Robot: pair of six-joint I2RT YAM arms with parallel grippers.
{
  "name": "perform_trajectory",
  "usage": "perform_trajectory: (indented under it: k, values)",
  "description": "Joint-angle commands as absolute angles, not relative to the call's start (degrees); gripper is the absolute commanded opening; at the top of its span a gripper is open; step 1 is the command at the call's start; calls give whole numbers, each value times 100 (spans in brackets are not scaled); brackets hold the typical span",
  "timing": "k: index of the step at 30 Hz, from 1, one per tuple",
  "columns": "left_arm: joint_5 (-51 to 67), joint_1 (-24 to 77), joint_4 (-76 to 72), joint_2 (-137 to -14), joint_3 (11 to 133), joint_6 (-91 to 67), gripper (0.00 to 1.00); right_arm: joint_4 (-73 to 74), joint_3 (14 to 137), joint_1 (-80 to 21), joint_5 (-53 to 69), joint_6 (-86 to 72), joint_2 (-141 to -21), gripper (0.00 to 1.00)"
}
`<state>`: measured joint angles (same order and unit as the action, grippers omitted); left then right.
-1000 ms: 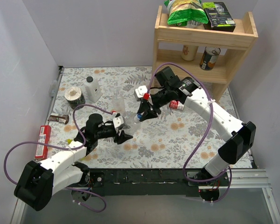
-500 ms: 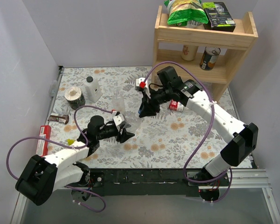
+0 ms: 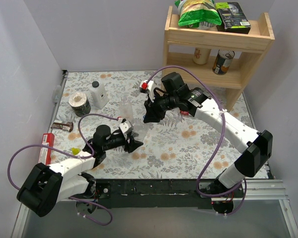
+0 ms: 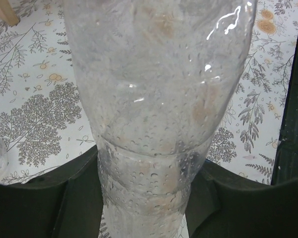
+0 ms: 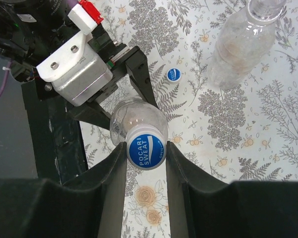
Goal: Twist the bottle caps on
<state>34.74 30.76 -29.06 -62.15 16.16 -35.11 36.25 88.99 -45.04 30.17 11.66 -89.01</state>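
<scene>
My left gripper (image 3: 131,142) is shut on the lower part of a clear bottle (image 4: 159,99) and holds it upright above the floral table. My right gripper (image 5: 146,154) reaches down from above. Both its fingers press on the blue "Pocari Sweat" cap (image 5: 146,150) sitting on that bottle's neck (image 5: 138,118). A second blue cap (image 5: 173,75) lies loose on the table behind it. A wider clear bottle (image 5: 243,44) stands open, without a cap; it also shows in the top view (image 3: 125,110). The red-label bottle (image 3: 185,113) lies mostly hidden behind the right arm. I see no red cap.
A white opaque bottle with a black cap (image 3: 98,94) and a round jar (image 3: 79,102) stand at the back left. A snack bar (image 3: 63,126) and a red packet (image 3: 47,148) lie at the left edge. A wooden shelf (image 3: 216,47) stands at the back right.
My right gripper has shifted slightly forward and turned at the wrist while over the bottle top. My left gripper has kept hold of the bottle and barely moved.
</scene>
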Motion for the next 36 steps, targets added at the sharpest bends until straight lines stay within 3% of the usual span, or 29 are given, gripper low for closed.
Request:
perform_trajectory:
  k: [1, 11, 18, 22, 31, 36]
  values:
    - [3691, 3190, -4210, -5898, 1820, -3226, 0, 4437, 8912, -4755, 3269, 1203, -9316, 22]
    - [3630, 3190, -4342, -5897, 1582, -3182, 0, 4816, 9052, -4755, 3516, 1740, -9378, 32]
    - [3665, 3190, -4236, -5862, 1415, -3208, 0, 4694, 9088, -4755, 3647, 2004, -9229, 34]
    - [3656, 3190, -4245, -5853, 1380, -3226, 0, 4500, 8860, -4755, 3674, 2048, -9001, 45]
    - [3718, 3190, -4175, -5880, 1353, -3173, 0, 4447, 8903, -4755, 3762, 2250, -8851, 58]
    - [3735, 3190, -4087, -5889, 1371, -3155, 0, 4728, 8965, -4746, 3604, 2513, -8693, 82]
